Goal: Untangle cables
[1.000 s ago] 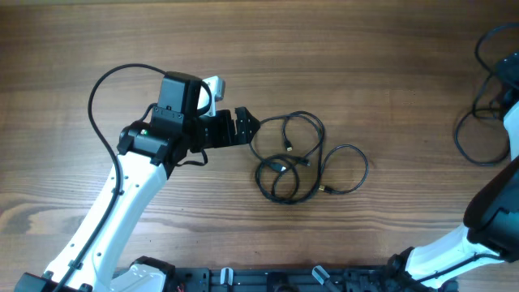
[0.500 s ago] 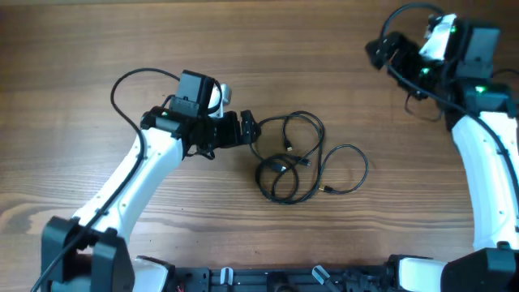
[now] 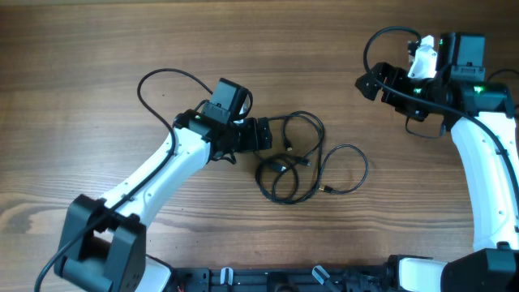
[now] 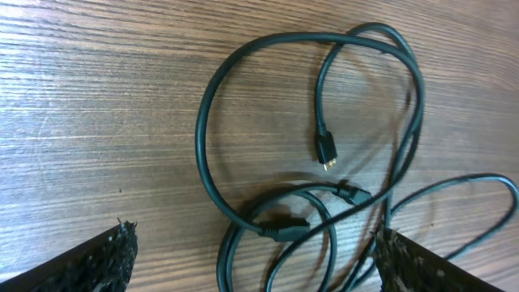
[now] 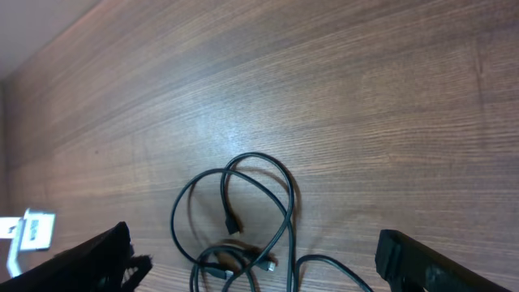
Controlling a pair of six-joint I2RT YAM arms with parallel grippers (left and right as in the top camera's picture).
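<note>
The cables [image 3: 298, 158] lie tangled in loose black loops on the wooden table, with small plug ends inside the loops. They also show in the left wrist view [image 4: 308, 138] and the right wrist view [image 5: 239, 215]. My left gripper [image 3: 264, 135] is open at the tangle's left edge, its fingers at the bottom corners of the left wrist view [image 4: 253, 264] with cable loops between them. My right gripper [image 3: 366, 83] is open and empty, well above and right of the tangle; in the right wrist view [image 5: 251, 268] its fingers frame the cables from a distance.
The wooden table [image 3: 97, 49] fills the view. The thicker black wires of my arms loop beside each wrist, the left one [image 3: 154, 85] and the right one [image 3: 381, 40]. A black rail [image 3: 268, 280] runs along the front edge.
My left gripper has come down at the tangle's left edge. My right arm has swung in from the right edge, and its gripper has come left and up.
</note>
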